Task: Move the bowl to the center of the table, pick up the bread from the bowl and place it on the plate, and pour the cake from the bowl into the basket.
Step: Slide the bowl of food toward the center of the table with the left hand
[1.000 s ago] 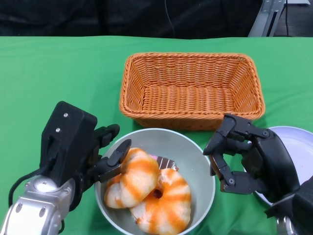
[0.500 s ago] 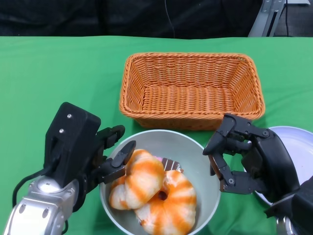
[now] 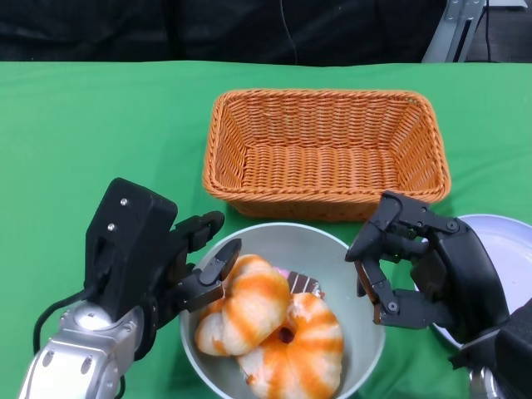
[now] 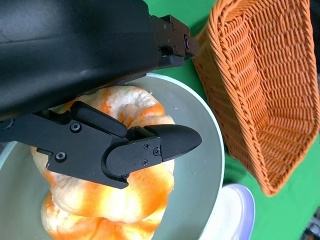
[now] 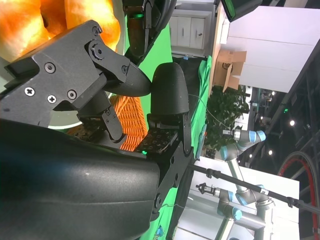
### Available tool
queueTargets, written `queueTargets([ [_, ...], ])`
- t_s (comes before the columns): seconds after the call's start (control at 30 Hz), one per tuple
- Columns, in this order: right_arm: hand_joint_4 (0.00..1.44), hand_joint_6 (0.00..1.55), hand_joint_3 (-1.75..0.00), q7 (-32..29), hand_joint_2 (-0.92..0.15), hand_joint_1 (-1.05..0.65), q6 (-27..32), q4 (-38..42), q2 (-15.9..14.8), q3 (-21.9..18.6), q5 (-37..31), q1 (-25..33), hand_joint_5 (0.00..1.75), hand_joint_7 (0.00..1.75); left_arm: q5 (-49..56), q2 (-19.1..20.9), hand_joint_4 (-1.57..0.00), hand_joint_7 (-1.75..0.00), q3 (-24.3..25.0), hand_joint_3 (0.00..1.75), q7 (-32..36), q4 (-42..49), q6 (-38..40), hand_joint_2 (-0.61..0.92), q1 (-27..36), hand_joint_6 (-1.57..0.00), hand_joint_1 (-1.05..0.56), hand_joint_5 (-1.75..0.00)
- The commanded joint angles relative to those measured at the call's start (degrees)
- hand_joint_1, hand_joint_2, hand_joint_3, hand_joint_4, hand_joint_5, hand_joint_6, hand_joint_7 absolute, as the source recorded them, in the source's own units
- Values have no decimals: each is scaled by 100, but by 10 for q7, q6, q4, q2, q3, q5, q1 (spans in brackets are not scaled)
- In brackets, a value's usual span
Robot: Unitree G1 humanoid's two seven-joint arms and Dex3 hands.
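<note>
The bowl (image 3: pixel 353 274) is sitting at the near middle of the green table (image 3: pixel 100 116), right at six o'clock from the wicker basket (image 3: pixel 326 150), its far rim almost touching the basket's near wall. Inside it the bread (image 3: pixel 274 332) — orange-and-white striped, twisted into loops — is filling most of the space, and a dark slice of cake (image 3: pixel 304 286) is peeking out at about twelve o'clock of the bread, half buried under it.

The left hand (image 3: pixel 179 266) is straddling the bowl's rim at nine o'clock: one finger is lying inside over the bread, the others are running along the outside of the wall, so the rim is standing between them. The left wrist view is showing the same thing up close — a black finger (image 4: pixel 150 150) pressing over the bread (image 4: pixel 125 195) inside the pale bowl (image 4: pixel 200 150), with the basket (image 4: pixel 265 85) just beyond.

The right hand (image 3: pixel 416 270) is hovering at three o'clock of the bowl, just beside its rim, fingers curled and nearly shut and holding nothing. Behind it, at the table's right edge, the white plate (image 3: pixel 507 249) is lying partly hidden by that hand. The right wrist view is mostly taken up by the hand's own black shell, with bread (image 5: pixel 50 20) and a strip of basket (image 5: pixel 132 120) glimpsed past the fingers (image 5: pixel 170 90).
</note>
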Motion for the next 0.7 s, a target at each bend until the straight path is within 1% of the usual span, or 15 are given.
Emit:
queueTargets([
  [0.03,78,74,-114,-3,-52,-21,-6,-3,-4,-3,-1,1,174,134,-13,-2,-11,-1,2,70,-15,9,-17,92,-1,-4,-63,-1],
  [0.33,78,75,-115,-1,-52,-20,-4,-4,-4,-4,3,3,174,134,-27,-10,-8,-1,1,69,-32,20,-33,92,-2,-4,-62,0],
  [0.43,78,75,-114,0,-51,-21,-4,-3,-5,-4,3,3,174,134,-26,-11,-11,-1,-2,68,-30,23,-39,92,-2,-5,-62,-2],
  [0.53,77,74,-111,3,-53,-20,-7,-1,-6,-4,7,3,174,134,-28,-14,-15,-2,-1,68,-29,23,-43,92,-2,-8,-62,-4],
  [0.7,77,74,-108,3,-55,-21,-2,-3,-7,-4,6,4,175,134,-39,-12,-16,-2,0,67,-42,26,-55,92,1,-8,-62,-4],
])
